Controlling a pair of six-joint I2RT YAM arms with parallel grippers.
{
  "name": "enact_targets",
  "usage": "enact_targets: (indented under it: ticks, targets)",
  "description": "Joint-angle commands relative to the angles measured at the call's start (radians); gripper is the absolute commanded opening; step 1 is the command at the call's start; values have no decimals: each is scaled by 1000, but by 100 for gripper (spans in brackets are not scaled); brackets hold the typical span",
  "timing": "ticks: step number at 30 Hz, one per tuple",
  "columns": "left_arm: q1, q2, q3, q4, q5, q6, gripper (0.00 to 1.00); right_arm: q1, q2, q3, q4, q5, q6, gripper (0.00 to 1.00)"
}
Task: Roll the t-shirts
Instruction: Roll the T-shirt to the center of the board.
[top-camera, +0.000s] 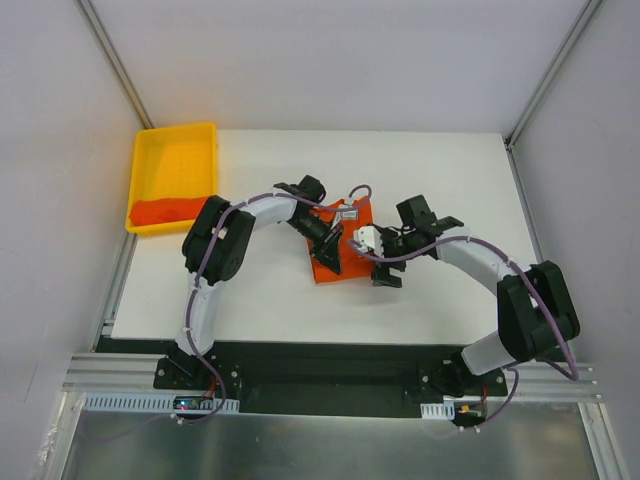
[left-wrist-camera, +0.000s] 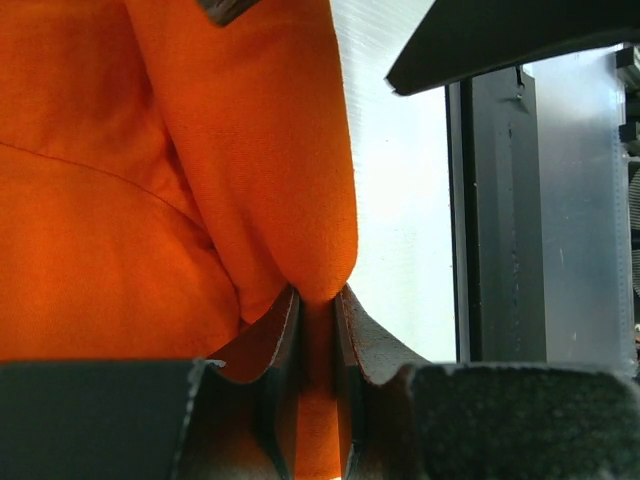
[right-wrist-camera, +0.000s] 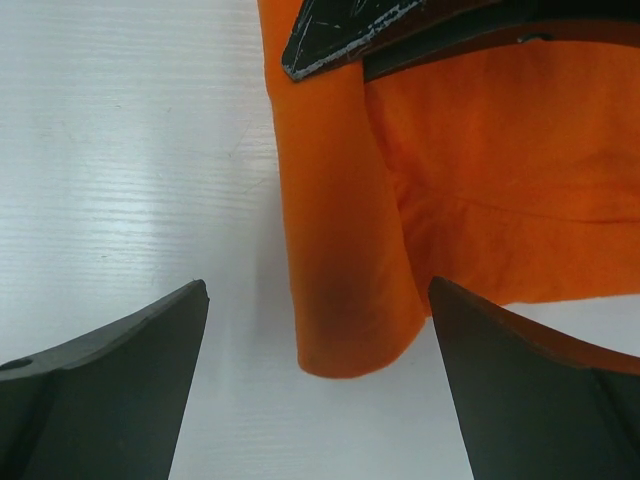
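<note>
An orange t-shirt (top-camera: 345, 225) lies folded mid-table, its near edge rolled up. My left gripper (top-camera: 329, 260) is shut on a fold of that rolled edge; in the left wrist view the cloth (left-wrist-camera: 240, 150) is pinched between the jaws of the gripper (left-wrist-camera: 318, 305). My right gripper (top-camera: 387, 275) is open just right of the shirt's near corner. In the right wrist view the rolled end (right-wrist-camera: 345, 290) hangs between its spread gripper (right-wrist-camera: 318, 285), touching neither finger. A second orange t-shirt (top-camera: 165, 211) lies in the yellow tray.
The yellow tray (top-camera: 175, 150) stands at the table's back left corner. White walls enclose the table. A black rail (top-camera: 330, 360) runs along the near edge. The left gripper's finger (right-wrist-camera: 340, 25) shows over the shirt in the right wrist view.
</note>
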Motion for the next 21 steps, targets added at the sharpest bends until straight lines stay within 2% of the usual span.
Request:
enact_targets:
  ticks: [1, 4, 7, 8, 10, 11, 14, 17, 21]
  targets:
    - [22, 16, 27, -31, 79, -1, 6, 38, 52, 21, 69, -5, -69, 96]
    - [34, 22, 31, -31, 94, -7, 6, 56, 90, 47, 82, 42, -84, 99]
    - [47, 22, 27, -32, 113, -12, 6, 71, 135, 79, 44, 82, -105, 90]
    - [50, 25, 26, -31, 116, -14, 6, 76, 149, 100, 25, 102, -111, 78]
    - [57, 26, 21, -32, 124, -18, 6, 79, 195, 145, -67, 107, -113, 60]
    - [57, 30, 21, -31, 125, -30, 6, 76, 213, 194, -104, 98, -98, 42]
    - [73, 33, 15, -38, 151, -63, 6, 72, 255, 234, -236, 61, -79, 22]
    - [85, 39, 6, -66, 179, -84, 6, 76, 259, 254, -387, 19, -90, 16]
    - [100, 38, -15, -80, 216, -124, 5, 76, 311, 346, -601, -33, -119, 15]
